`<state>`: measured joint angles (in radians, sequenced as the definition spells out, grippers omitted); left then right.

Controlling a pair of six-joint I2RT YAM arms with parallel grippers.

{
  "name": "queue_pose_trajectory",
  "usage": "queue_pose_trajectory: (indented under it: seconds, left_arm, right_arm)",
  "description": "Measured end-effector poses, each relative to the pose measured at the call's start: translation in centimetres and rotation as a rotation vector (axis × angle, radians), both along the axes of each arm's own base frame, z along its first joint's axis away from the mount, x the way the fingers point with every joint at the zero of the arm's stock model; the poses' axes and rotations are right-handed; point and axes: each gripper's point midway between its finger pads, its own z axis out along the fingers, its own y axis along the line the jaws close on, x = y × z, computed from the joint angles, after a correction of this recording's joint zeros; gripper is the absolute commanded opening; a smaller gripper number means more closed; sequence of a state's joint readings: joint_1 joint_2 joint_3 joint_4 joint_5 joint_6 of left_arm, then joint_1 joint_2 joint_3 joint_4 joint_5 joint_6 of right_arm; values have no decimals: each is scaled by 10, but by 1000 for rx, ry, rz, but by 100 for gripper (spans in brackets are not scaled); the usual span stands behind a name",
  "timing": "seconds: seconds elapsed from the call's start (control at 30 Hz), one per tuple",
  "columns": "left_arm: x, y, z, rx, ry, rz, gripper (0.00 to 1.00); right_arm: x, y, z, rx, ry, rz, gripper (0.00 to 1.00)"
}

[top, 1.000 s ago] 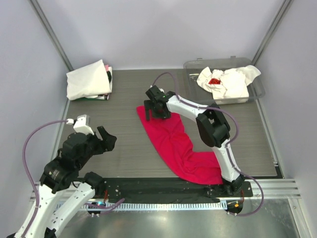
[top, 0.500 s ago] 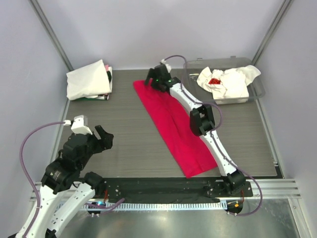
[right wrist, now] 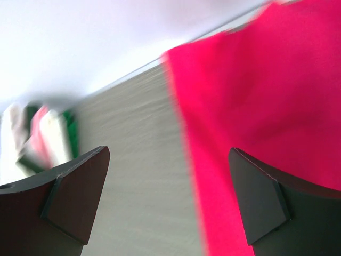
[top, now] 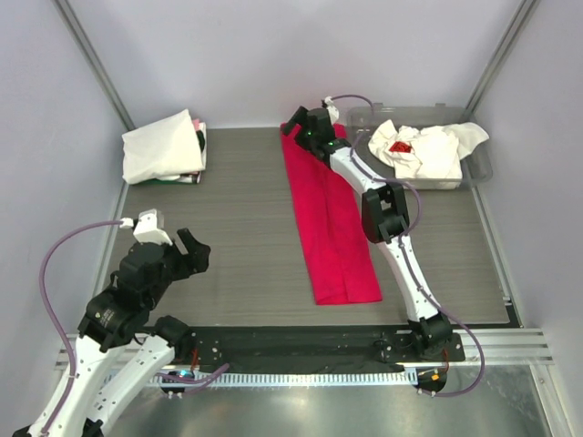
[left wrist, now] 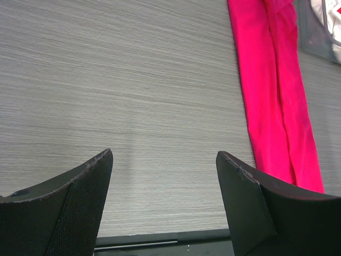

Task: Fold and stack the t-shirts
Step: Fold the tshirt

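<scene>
A plain crimson red cloth t-shirt (top: 330,218) is laid out as a long narrow strip on the grey wood-grain tabletop (top: 228,200), stretched from the upper centre of the top view down to just right of the lower centre. The right tool (top: 295,122) is held at the strip's far end on a fully extended arm. In the right wrist view its fingers (right wrist: 69,197) are seen spread wide and released, with blurred red cloth beyond them and nothing gripped between. The left tool (top: 195,252) is held at the lower left, well apart from the crimson strip, and is likewise released, with its fingers parted over bare tabletop. A folded pile of t-shirts (top: 159,146) of several colours, with a white one on top, is seen at the upper left. Crumpled cream t-shirts (top: 433,155), one with a small red mark (top: 398,147), are heaped in the clear grey plastic tub (top: 474,173) at the upper right.
</scene>
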<state>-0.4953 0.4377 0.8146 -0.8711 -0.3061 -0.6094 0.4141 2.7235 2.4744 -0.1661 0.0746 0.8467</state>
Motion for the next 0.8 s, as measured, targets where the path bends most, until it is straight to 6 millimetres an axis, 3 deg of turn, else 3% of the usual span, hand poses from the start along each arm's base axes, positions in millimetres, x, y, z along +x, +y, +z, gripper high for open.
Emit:
queue_pose_trajectory:
  seconds: [0.1, 0.17, 0.23, 0.33, 0.37, 0.4, 0.47, 0.53, 0.6, 0.7, 0.8]
  left_arm:
    - [1, -4, -1, -1, 10, -17, 79]
    - [4, -13, -7, -12, 49, -46, 77]
    - [8, -28, -14, -42, 104, -80, 75]
    - [15, -59, -30, -112, 222, -140, 76]
    - [18, -71, -37, -138, 266, -158, 76]
    - [20, -81, -44, -155, 301, -173, 76]
    - [21, -107, -61, -190, 371, -214, 76]
    - [16, -132, -83, -218, 441, -253, 76]
    - [7, -157, -103, -237, 502, -289, 75]
    - [-5, -189, -119, -250, 553, -335, 74]
    - [-15, -221, -132, -264, 580, -378, 72]
  right_arm:
    - [-21, 20, 39, 4, -30, 97, 100]
    - [-41, 27, 79, -13, -57, 153, 100]
    - [-65, 21, 123, -43, -88, 183, 100]
    - [-115, -18, 191, -111, -125, 154, 100]
    - [-135, -35, 203, -132, -122, 134, 100]
    - [-169, -61, 215, -155, -111, 107, 100]
    - [-215, -92, 226, -173, -106, 76, 100]
    - [-260, -124, 219, -199, -75, 40, 100]
    - [-301, -147, 197, -216, -30, 18, 100]
    - [-364, -177, 134, -264, 130, 8, 100]
    - [-414, -198, 80, -283, 261, 1, 100]
